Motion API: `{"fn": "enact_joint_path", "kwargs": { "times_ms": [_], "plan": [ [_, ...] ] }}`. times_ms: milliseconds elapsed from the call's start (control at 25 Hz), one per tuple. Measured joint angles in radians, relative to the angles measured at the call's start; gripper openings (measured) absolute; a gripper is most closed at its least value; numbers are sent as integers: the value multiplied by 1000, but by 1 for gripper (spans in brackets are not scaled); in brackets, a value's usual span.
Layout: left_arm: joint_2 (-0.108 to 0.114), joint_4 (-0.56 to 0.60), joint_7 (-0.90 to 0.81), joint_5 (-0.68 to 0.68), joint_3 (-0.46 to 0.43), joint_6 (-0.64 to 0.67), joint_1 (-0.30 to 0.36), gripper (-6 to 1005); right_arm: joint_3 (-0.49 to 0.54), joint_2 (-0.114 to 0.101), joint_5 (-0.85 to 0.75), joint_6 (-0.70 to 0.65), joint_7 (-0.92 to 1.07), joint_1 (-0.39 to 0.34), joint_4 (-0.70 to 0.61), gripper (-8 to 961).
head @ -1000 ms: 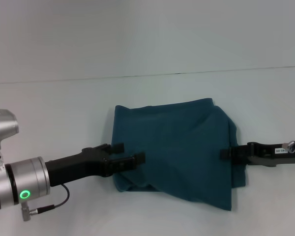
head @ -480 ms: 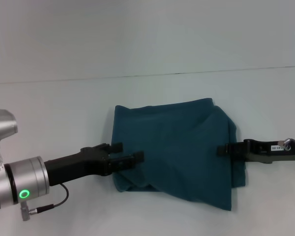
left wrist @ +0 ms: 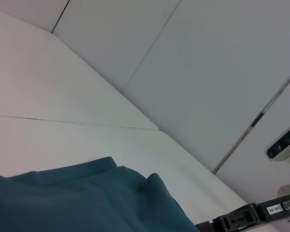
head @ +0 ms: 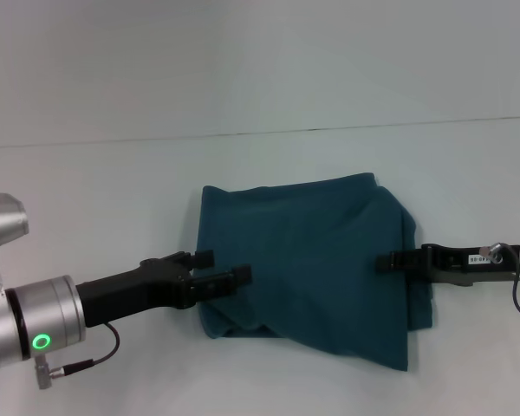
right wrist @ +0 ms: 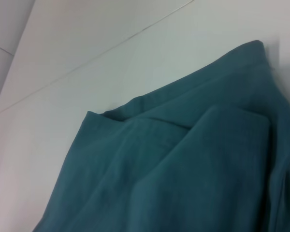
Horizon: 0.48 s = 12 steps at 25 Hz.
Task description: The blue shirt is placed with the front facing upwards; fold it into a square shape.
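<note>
Shirt (head: 316,260): folded into a rough square, mid-table (head: 113,208), lettering hidden, near edge uneven. Left gripper (head: 221,269): over the shirt's left edge, fingers parted, one above the cloth; a grasp cannot be told. Right gripper (head: 388,262): low over the shirt's right part, finger state cannot be told.

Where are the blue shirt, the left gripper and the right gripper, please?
blue shirt (head: 312,260), head view, middle of the folded cloth.
left gripper (head: 225,270), head view, between its fingertips.
right gripper (head: 386,261), head view, fingertip end.
</note>
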Motion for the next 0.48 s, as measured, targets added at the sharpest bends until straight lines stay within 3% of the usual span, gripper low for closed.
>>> {"fn": "enact_joint_path", "kwargs": {
  "times_ms": [480],
  "plan": [
    [0,1,0,0,0,0,-2,951,3,11,5,21,-14,7,0,584]
  ]
}}
